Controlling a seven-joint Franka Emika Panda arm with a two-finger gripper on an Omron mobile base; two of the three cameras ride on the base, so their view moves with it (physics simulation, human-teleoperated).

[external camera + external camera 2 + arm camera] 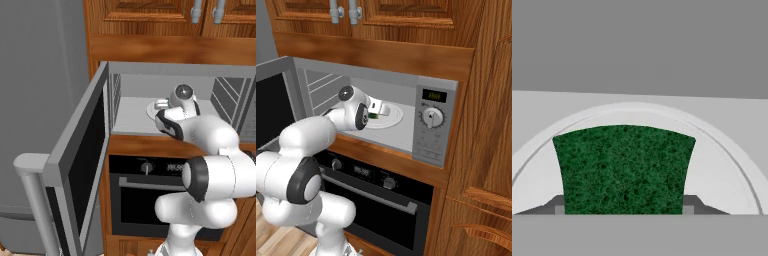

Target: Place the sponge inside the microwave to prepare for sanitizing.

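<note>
Hand view: the sponge [624, 170] shows green scrub side up, with a bit of grey finger at its lower left corner and another at its lower right, over the white plate [722, 175].
Right view: the panel [432, 129] with its dial and display, at 3 o'clock of the cavity; a sliver of green sponge [373, 116] under the white hand.
Left view: the door [82, 150] swung wide open, its bar handle [35, 200] at 8 o'clock; the sponge is hidden by the hand.
Microwave [436, 85]: holds the plate [396, 116]; the sponge sits over the plate, though whether it rests on it is hard to tell.
Gripper [377, 111]: inside the cavity, jaws closed on the sponge's two sides.
Arm: reaches in level through the opening, elbow bent outside.
Oven [381, 200]: directly below, at 6 o'clock, door closed.
</note>
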